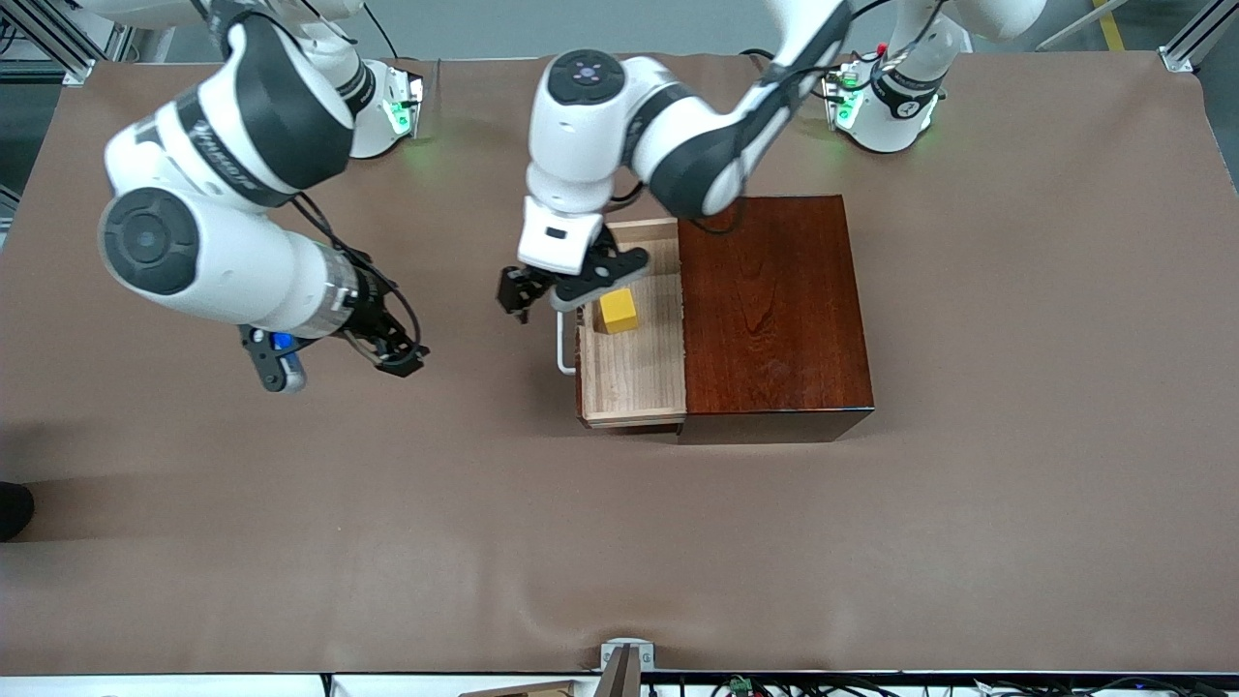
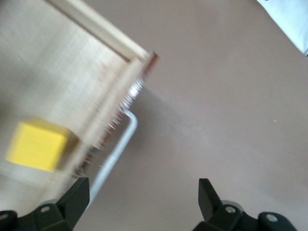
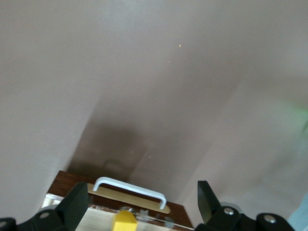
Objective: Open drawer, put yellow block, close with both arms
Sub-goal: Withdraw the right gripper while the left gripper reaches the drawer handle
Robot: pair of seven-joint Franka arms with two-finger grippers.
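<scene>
On the brown table [image 1: 1016,387], toward the left arm's end, stands the mahogany box [image 1: 774,310], with its drawer [image 1: 634,373] pulled out at the box's nine o'clock, toward the right arm's end. The left arm [image 1: 678,145] reaches from its base across the box's twelve-o'clock edge, and its left gripper [image 1: 557,290] hangs over the drawer's front edge and white handle [image 1: 563,353], fingers spread apart and empty; the left wrist view shows both fingertips [image 2: 72,197] wide of the bar. The right arm [image 1: 223,223] waits over bare table, at nine o'clock from the drawer, well apart from it. Its right gripper [image 1: 334,363] is released too, holding nothing. The yellow block [image 1: 617,311] lies in the drawer on its pale floor, just beside the front wall, free of both grippers.
</scene>
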